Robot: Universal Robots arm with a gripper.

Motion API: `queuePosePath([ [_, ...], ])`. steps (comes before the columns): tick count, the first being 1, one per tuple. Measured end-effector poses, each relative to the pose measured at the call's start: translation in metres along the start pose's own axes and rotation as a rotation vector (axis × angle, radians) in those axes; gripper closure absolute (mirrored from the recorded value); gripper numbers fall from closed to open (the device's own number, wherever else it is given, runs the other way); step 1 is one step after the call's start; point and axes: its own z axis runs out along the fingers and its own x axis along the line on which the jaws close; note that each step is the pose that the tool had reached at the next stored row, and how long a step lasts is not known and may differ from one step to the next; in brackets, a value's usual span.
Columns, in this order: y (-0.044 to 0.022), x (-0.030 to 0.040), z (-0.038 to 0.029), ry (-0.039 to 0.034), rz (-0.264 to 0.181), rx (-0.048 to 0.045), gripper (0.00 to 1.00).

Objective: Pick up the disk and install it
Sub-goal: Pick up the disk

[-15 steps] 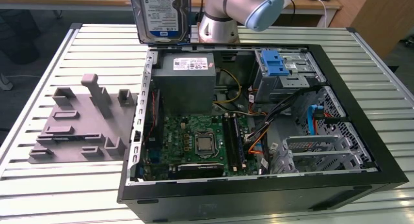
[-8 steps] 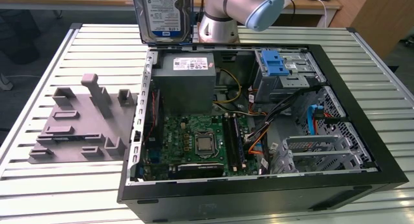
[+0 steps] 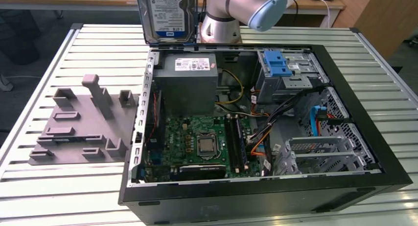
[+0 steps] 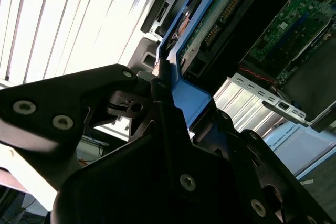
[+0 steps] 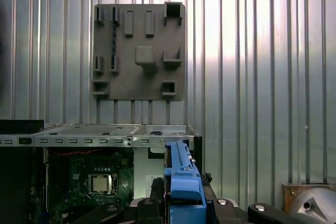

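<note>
The disk (image 3: 168, 13), a silver hard drive with a blue-and-white label and blue carrier rails, hangs upright in the air above the far rim of the open computer case (image 3: 261, 189) in the exterior view. In both wrist views my gripper (image 5: 184, 204) is shut on the disk's blue rail (image 5: 181, 174), with black fingers (image 5: 146, 205) on either side. The second wrist view shows the disk (image 4: 202, 22) edge-on, reaching from my gripper (image 4: 164, 88) toward the case.
Inside the case are a large grey box with a white sticker (image 3: 188, 84), a metal cage with a blue latch (image 3: 285, 72), a motherboard (image 3: 202, 143) and loose cables. A grey slotted fixture (image 3: 78, 123) lies on the slatted table (image 3: 52, 187) at the exterior view's left.
</note>
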Motion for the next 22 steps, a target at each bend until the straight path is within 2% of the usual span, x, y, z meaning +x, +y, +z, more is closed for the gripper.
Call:
queuePosePath([
  [22, -0.0145, -0.0002, -0.0001, 0.0000, 0.000, 0.0000, 0.64],
])
